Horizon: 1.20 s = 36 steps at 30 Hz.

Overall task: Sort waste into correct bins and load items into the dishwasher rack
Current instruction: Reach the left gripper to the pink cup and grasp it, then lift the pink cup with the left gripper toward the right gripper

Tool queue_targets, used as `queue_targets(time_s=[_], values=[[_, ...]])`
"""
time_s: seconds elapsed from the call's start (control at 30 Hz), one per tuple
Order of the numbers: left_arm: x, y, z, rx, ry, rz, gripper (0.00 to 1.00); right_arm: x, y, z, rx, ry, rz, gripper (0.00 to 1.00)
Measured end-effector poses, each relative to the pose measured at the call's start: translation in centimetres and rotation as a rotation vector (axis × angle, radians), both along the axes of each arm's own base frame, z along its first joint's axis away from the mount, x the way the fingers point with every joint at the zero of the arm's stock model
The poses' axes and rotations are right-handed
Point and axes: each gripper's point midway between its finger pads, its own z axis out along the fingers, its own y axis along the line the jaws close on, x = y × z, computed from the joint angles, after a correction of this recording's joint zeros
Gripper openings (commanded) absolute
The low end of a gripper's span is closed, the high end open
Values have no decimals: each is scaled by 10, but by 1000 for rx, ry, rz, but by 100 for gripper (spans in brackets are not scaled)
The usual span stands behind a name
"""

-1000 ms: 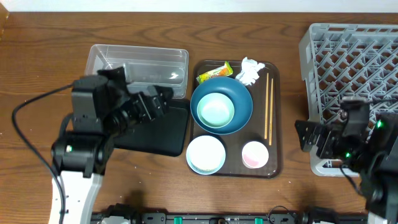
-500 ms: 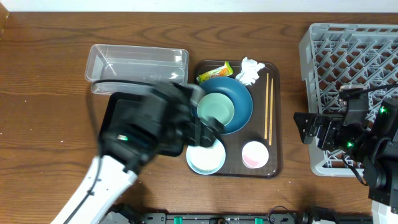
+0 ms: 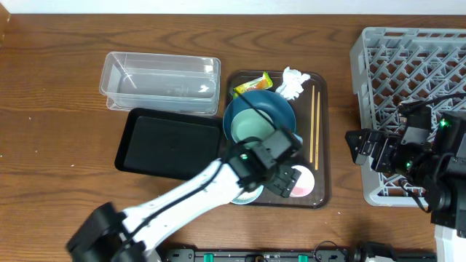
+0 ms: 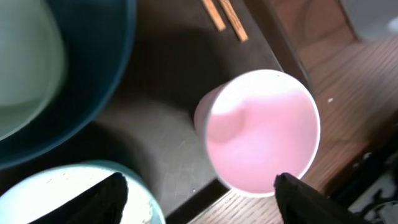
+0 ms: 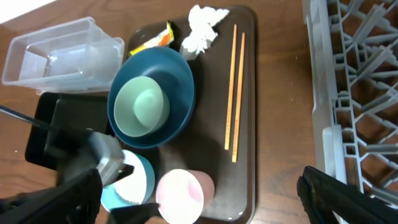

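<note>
My left gripper (image 3: 286,180) is open, its fingers (image 4: 200,198) straddling the near side of the small pink cup (image 4: 258,134), not closed on it. The cup (image 3: 300,179) stands upright on the brown tray, next to the white bowl (image 4: 56,196). The mint-green bowl (image 3: 251,127) sits inside the blue bowl (image 3: 282,116). The chopsticks (image 3: 314,127), tissue (image 3: 293,82) and yellow-green wrapper (image 3: 251,85) lie on the tray. My right gripper (image 3: 354,149) is open and empty (image 5: 199,186) beside the grey rack (image 3: 411,80). I cannot make out any rice grains.
The brown serving tray (image 3: 320,195) holds all the dishes. The clear tub (image 3: 160,80) and the black tray (image 3: 167,142) lie to its left. My left arm crosses the white bowl (image 3: 247,195) and hides most of it from above.
My left arm has swung right from over the black tray, across the bowls, down to the pink cup. The right arm has barely moved.
</note>
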Motion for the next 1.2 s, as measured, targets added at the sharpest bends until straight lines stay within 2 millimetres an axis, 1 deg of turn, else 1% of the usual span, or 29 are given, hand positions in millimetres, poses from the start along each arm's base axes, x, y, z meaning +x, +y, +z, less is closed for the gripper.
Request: queue_targets(time_s=[0.07,0.17,0.27,0.3,0.4,0.43,0.5,0.67,0.7,0.73,0.8,0.83,0.87,0.93,0.97,1.0,1.07,1.13,1.2], values=[[-3,-5,-6,15,0,-28,67,1,0,-3,3,18,-1,99],[-6,-11,-15,35,3,-58,55,2,0,-8,7,43,-3,99],[-5,-10,-31,71,19,-61,44,3,-1,-11,7,57,-4,99],[-5,-10,-35,83,23,-63,38,3,-1,-12,8,59,-4,99],[-4,-10,-40,92,23,-67,27,3,-1,-12,8,61,-4,99],[-3,-11,-40,88,20,-68,21,3,-1,-12,8,61,-4,99],[-3,-12,-39,84,18,-68,6,3,-1,-12,8,61,-4,99],[-6,-5,-39,110,37,-72,6,1,-1,-13,9,72,-4,99],[-6,-3,-37,116,46,-69,6,1,-1,-14,10,74,-4,99],[-5,-1,-32,115,52,-64,6,0,0,-14,10,76,-4,95],[1,1,-13,86,64,-44,6,0,-1,-14,9,77,-3,84],[8,2,4,47,63,-26,6,0,0,-14,9,77,-2,81],[16,2,20,2,56,-7,6,0,0,-14,12,77,-1,81],[42,8,67,-134,27,51,6,0,3,-13,23,72,16,81],[55,15,90,-201,11,81,6,0,6,-11,33,64,35,81],[65,22,108,-259,2,106,6,0,11,-8,48,49,66,82],[86,45,141,-391,8,157,6,1,25,1,93,1,152,84],[100,68,162,-517,54,189,6,2,41,14,151,-64,247,89],[108,84,171,-620,123,201,7,2,57,32,216,-151,354,94]])
